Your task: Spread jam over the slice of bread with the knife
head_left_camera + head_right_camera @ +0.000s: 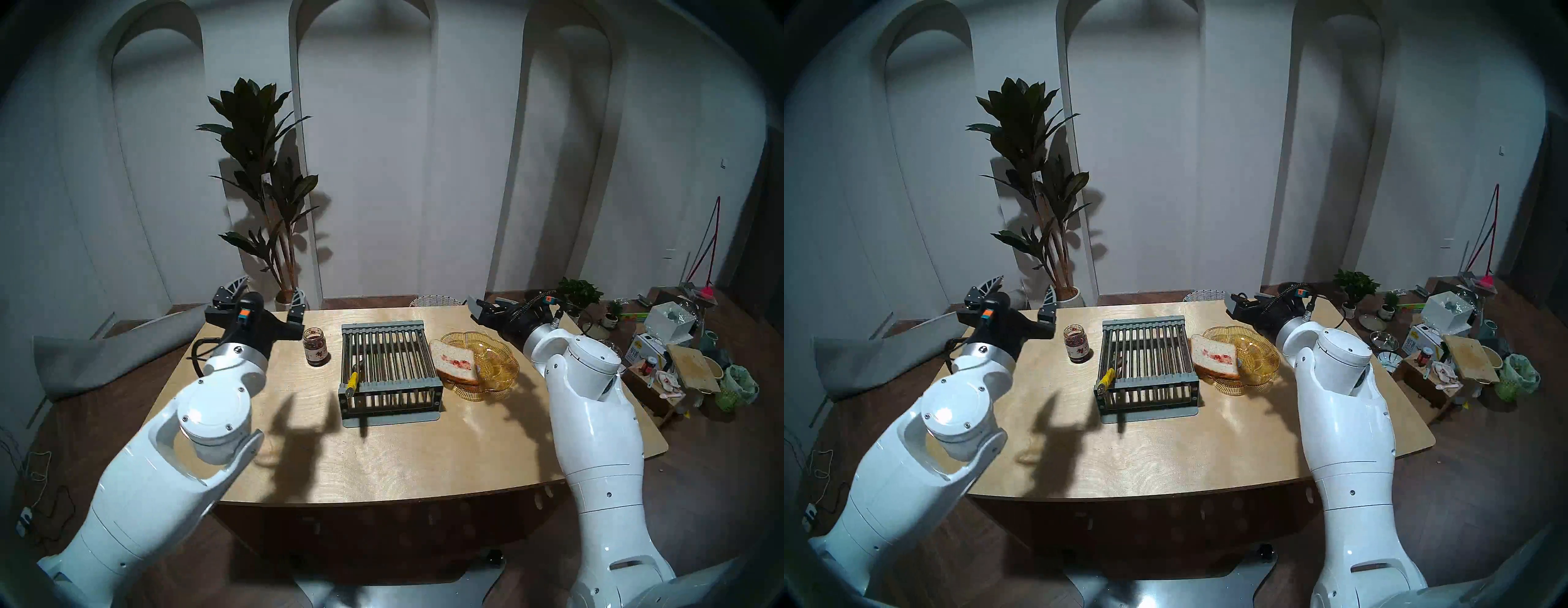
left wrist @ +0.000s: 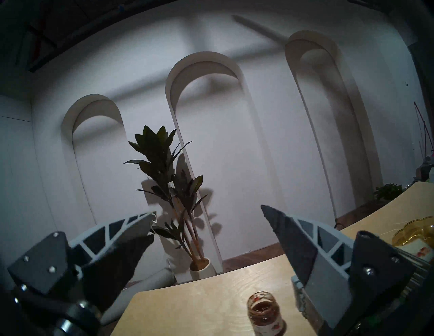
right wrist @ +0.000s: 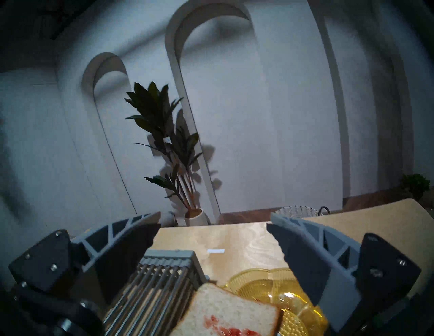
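Only from the head view — knife (image 1: 353, 379) on rack (image 1: 388, 365); left hand (image 2: 209, 220) and right hand (image 3: 213, 220) both spread, empty.

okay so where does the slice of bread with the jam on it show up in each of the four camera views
Head stereo left: slice of bread right of centre, leaning on the amber glass dish.
Head stereo right: slice of bread just right of centre, same pose.
Left wrist: a sliver at the far right edge.
Right wrist: bottom centre, red smear showing.
Shared landmark: the grey slatted rack beside it.
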### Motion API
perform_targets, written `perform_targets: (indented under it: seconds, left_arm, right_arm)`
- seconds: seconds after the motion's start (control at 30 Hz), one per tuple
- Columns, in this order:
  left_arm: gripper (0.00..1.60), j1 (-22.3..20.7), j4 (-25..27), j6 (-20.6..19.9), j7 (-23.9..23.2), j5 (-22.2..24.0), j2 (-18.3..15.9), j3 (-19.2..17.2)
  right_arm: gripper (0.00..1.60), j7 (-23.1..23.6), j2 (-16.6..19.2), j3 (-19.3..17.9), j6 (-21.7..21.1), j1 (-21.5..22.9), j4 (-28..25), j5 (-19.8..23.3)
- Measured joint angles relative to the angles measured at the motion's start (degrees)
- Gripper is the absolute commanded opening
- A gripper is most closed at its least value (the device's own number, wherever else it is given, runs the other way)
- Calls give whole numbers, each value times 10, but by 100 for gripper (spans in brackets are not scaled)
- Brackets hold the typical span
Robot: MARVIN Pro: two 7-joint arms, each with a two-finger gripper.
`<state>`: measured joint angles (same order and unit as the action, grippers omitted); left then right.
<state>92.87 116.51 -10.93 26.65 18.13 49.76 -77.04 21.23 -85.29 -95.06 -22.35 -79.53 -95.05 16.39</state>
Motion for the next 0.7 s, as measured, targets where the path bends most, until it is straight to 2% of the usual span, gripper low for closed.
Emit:
perform_targets:
  seconds: [0.17,0.27,0.6,0.7]
  left_arm:
    - [160,1,-34,34,-36,29,-14,-29]
    - [160,6,-61,69,-75,52,-24,-46]
    - [160,27,-112,153,-178,91,-38,-68]
    - [160,28,-129,179,-200,98,-39,-70]
  right_arm:
    - [160,-22,-18,15,37,-14,-8,-13]
    - [160,-47,-34,25,71,-26,-8,-17]
    - [160,-118,-57,61,140,-34,14,-8]
    - [160,-147,-62,76,148,-33,16,-28]
